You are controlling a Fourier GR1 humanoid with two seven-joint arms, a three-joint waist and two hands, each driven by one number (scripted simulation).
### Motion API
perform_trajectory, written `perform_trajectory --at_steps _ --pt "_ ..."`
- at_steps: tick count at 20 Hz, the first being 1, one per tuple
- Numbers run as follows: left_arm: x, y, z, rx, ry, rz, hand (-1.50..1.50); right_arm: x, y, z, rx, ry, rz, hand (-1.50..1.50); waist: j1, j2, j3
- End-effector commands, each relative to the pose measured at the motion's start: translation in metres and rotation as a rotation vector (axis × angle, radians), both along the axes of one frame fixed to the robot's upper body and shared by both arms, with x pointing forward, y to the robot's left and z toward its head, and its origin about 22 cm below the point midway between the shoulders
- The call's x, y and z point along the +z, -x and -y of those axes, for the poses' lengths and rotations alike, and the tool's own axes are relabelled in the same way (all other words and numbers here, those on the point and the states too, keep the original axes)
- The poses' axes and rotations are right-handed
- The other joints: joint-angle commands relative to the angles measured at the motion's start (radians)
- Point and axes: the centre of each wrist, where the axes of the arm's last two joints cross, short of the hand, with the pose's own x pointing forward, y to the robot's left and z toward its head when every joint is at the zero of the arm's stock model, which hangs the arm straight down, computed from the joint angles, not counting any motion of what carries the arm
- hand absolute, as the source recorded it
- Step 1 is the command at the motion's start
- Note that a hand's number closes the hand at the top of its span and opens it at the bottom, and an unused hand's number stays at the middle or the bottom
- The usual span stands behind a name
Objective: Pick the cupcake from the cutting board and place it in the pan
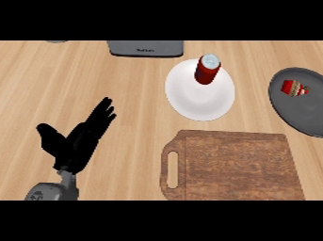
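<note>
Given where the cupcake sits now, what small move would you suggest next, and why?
Probably none beyond keeping clear: the cupcake already lies inside the pan, and the cutting board is bare. The left hand rests open at the lower left; the right hand is out of view.

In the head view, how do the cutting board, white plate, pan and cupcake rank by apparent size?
1. cutting board
2. pan and white plate: look similar, and the pan is cut by the edge
3. cupcake

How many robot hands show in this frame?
1: the left hand, open with fingers up, over the counter left of the cutting board. The right hand is out of view.
</note>
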Motion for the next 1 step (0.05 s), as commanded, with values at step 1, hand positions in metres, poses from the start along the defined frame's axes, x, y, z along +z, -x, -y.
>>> perform_trajectory --at_steps 1 --pt "0.0073 -0.0103 0.0092 0.011 0.002 0.003 0.00 -0.0142 0.0053 -0.0052 0.113 -0.071 0.075 -1.50 -0.008 0.000 0.000"
